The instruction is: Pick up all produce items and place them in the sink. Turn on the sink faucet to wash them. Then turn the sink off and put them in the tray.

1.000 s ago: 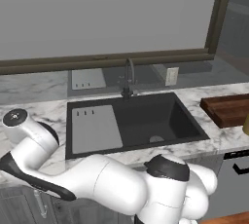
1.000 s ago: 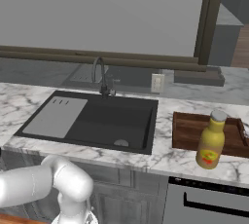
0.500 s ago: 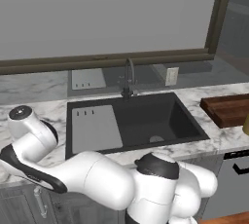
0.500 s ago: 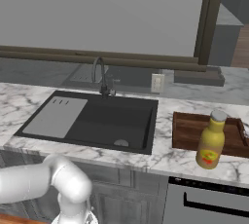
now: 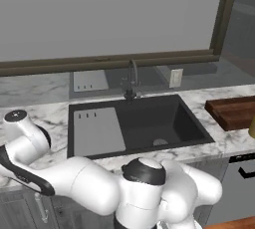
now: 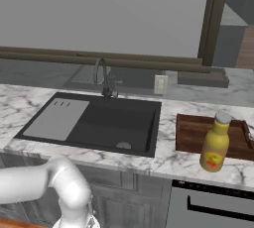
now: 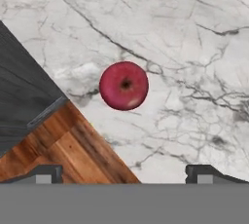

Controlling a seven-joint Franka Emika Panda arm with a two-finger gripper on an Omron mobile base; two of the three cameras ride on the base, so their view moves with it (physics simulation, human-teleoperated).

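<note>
A glossy red apple-like fruit [image 7: 124, 85], stem dimple up, sits alone on the marble bench [image 7: 194, 47] near its front edge, directly below the hand [image 7: 124, 174], whose fingers stand wide apart on either side, apparently lined up for a straight-down grasp. The black sink [image 5: 149, 118], with its gooseneck faucet [image 5: 132, 78] behind, lies further along the bench, and the dark wooden tray [image 6: 193, 133] beyond it beside a yellow bottle [image 6: 216, 142]
</note>
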